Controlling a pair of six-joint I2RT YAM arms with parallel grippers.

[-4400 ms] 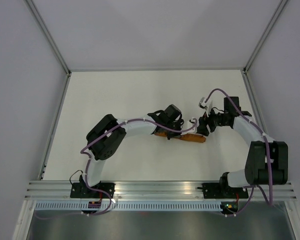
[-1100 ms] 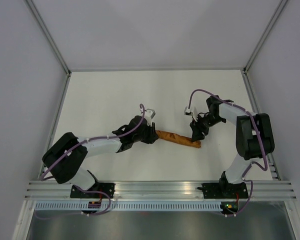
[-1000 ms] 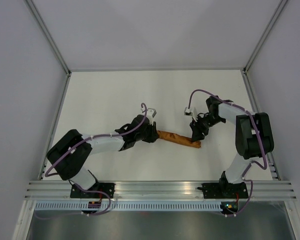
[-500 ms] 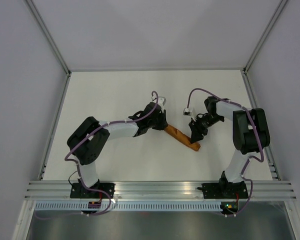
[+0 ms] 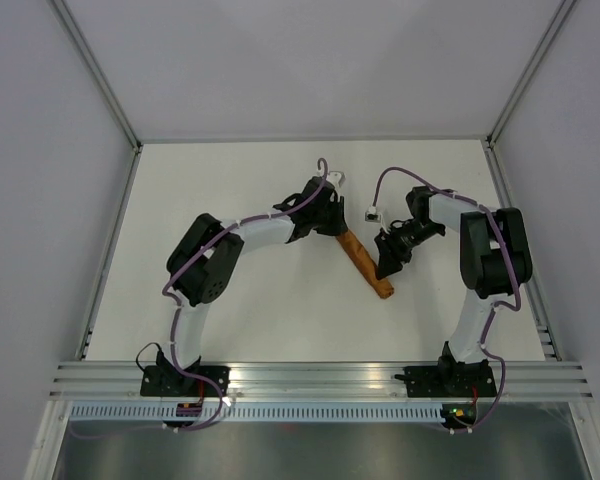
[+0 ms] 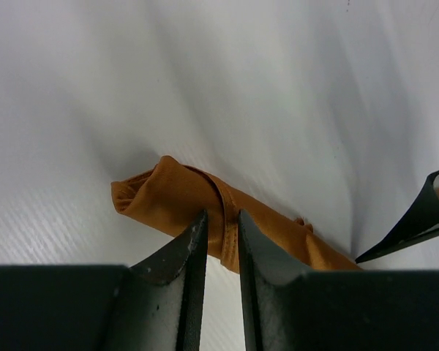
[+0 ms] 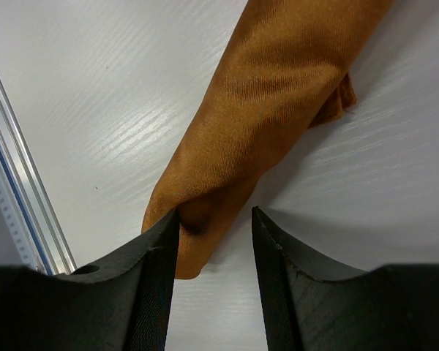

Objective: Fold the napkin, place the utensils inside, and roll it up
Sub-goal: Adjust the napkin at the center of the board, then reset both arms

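Observation:
The rust-brown napkin [image 5: 363, 264] lies rolled into a tight tube, slanting from far-left to near-right on the white table. My left gripper [image 5: 331, 224] is at its far end; in the left wrist view [image 6: 219, 223] the jaws are nearly closed, pinching a hem band of the roll [image 6: 177, 196]. My right gripper [image 5: 385, 267] is beside the roll's near end. In the right wrist view [image 7: 214, 216] its jaws stand apart; the roll's end [image 7: 278, 95] touches one finger [image 7: 157, 248] only. The knife is not in view.
An aluminium rail [image 5: 320, 378] runs along the table's near edge and shows in the right wrist view [image 7: 14, 183]. Grey enclosure walls close in the left, far and right sides. A purple cable [image 5: 395, 180] loops over each arm.
My left gripper has swung away from me and to the right, carrying its end of the roll. The roll turned from nearly level to a steep diagonal. The right gripper shifted slightly left.

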